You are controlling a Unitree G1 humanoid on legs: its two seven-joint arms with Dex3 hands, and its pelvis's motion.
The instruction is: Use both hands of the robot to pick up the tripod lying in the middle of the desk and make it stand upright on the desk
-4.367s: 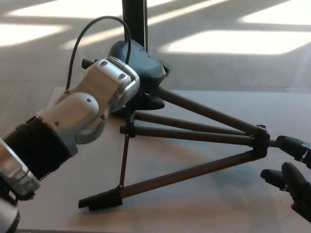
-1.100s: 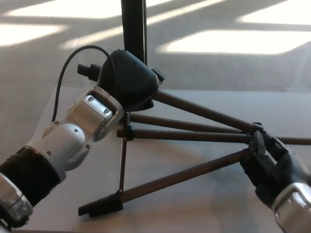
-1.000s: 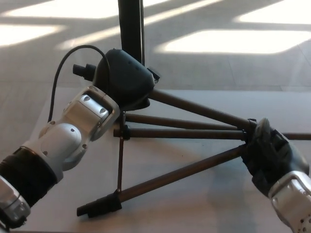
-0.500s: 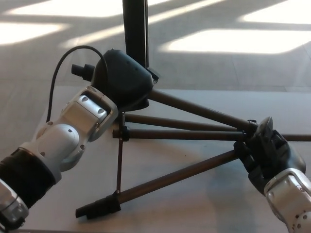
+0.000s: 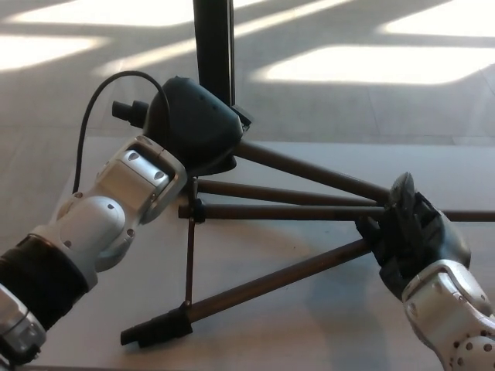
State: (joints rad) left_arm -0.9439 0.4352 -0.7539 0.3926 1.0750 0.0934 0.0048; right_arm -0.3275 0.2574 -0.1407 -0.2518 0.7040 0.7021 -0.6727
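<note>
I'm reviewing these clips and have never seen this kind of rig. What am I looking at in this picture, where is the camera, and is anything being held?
This is the view from a camera on a humanoid robot's head, looking down at a pale desk. A tripod lies on it on its side, legs spread. The left robot hand, black, on a silver and white arm from the picture's left, is closed over the tripod's far end. The right robot hand, from the lower right, is closed around the point where the legs meet. Behind stands a dark post on a sunlit floor.
</note>
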